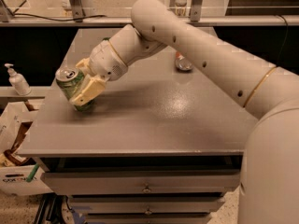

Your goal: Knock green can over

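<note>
The green can [71, 84] stands near the left edge of the grey table [159, 120]. It is tilted, with its silver top leaning to the left and its base still on the table. My gripper [78, 91] is at the can. One cream finger [88, 90] lies across the can's front right side and the other [83, 64] shows behind it, so the can sits between them. The arm [196, 45] reaches in from the right, across the table.
A red-orange can [183, 62] sits at the far middle of the table, just behind the arm. A soap dispenser [17, 80] stands on a ledge to the left. Boxes and bags [14, 143] lie on the floor at the left. Drawers [147, 186] are under the table.
</note>
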Robot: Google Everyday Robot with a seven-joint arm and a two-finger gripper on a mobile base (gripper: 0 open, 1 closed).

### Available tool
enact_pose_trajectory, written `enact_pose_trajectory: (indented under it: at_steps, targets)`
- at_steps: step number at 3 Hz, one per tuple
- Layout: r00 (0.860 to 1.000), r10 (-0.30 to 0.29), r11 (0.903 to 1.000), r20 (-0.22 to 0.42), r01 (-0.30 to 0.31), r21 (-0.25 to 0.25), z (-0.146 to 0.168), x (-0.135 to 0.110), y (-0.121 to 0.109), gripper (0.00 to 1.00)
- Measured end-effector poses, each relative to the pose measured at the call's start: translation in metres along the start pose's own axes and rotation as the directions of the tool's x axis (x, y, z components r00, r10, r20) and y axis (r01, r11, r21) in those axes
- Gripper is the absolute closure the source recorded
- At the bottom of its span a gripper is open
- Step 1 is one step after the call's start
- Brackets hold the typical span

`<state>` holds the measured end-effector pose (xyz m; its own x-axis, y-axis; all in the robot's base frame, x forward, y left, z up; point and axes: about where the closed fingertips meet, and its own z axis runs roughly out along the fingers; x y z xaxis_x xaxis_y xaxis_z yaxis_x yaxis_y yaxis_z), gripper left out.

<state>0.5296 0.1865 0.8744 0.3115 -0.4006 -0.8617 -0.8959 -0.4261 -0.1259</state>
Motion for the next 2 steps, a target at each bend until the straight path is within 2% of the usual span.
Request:
enact_pose_trajectory:
  at_steps: [1, 2]
  targets:
    - [0.995, 0.032, 0.9979, -0.093, -0.027, 0.058, -0.036, 0.013, 0.003, 1.0]
    - [0.97, 0.083, 0.9894, -0.229, -0.052, 0.135, -0.081, 0.035, 0.013, 1.0]
